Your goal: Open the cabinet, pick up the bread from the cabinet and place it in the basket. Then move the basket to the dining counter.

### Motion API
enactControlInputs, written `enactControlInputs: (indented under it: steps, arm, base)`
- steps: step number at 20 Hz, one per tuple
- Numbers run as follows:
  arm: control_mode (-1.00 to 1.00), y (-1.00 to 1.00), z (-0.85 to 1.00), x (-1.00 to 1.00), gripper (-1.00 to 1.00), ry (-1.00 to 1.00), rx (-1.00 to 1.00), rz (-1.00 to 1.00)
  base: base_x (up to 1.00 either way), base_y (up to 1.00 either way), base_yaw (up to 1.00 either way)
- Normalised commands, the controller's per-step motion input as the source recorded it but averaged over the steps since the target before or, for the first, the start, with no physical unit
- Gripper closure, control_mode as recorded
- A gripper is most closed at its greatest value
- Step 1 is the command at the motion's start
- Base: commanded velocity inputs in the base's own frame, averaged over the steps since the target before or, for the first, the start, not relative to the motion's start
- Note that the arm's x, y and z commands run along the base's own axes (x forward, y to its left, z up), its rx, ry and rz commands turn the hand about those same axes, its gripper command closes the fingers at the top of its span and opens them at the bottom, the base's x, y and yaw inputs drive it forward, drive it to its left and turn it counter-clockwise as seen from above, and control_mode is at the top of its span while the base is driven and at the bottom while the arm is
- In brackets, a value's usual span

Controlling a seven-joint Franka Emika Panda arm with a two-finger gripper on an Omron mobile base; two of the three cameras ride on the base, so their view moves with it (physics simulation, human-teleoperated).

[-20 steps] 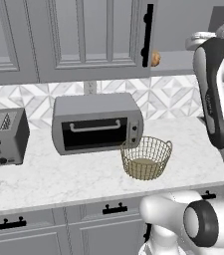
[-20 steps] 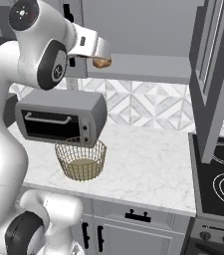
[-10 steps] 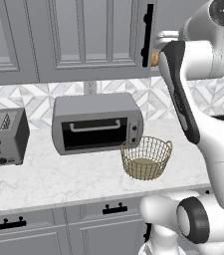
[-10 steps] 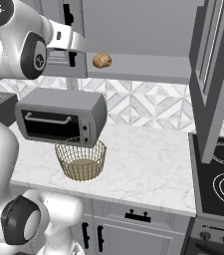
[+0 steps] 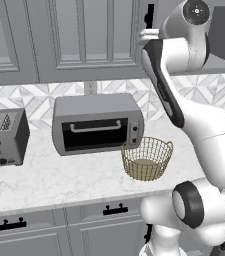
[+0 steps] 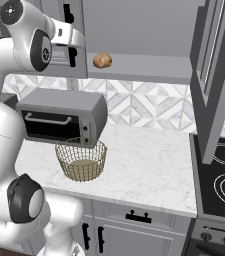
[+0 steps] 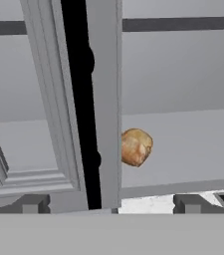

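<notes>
A cabinet door (image 7: 66, 99) edge stands just beside the bread (image 7: 136, 147).

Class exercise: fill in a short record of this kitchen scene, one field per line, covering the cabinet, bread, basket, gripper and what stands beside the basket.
cabinet: right door swung open, inner shelf exposed
bread: lying on the cabinet shelf, near its front edge, not held
basket: on the marble counter, upright, no bread in it
gripper: open, facing the shelf, short of the bread
toaster oven: just behind the basket
toaster: at the counter's left end
</notes>
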Motion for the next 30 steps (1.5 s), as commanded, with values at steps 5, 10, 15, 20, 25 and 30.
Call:
enactControlInputs:
  steps: [5, 10, 15, 20, 25, 30]
  arm:
    - [-1.0, 0.21, 0.0, 0.54, -1.0, 0.0, 0.0, 0.02]
    - [-1.0, 0.01, -0.01, 0.54, -1.0, 0.0, 0.0, 0.0]
    - [-1.0, 0.21, 0.0, 0.55, -1.0, 0.0, 0.0, 0.0]
    - [-1.0, 0.04, -0.14, 0.63, 1.0, 0.0, 0.0, 0.0]
    - [-1.0, 0.01, -0.58, 0.87, 1.0, 0.0, 0.01, 0.02]
    - [-1.0, 0.27, -0.75, 0.5, 1.0, 0.0, 0.09, 0.12]
  base:
    - [0.0, 0.0, 0.0]
    - [0.0, 0.0, 0.0]
    - [0.0, 0.0, 0.0]
    - [0.0, 0.0, 0.0]
    - [0.0, 0.0, 0.0]
    - [0.0, 0.0, 0.0]
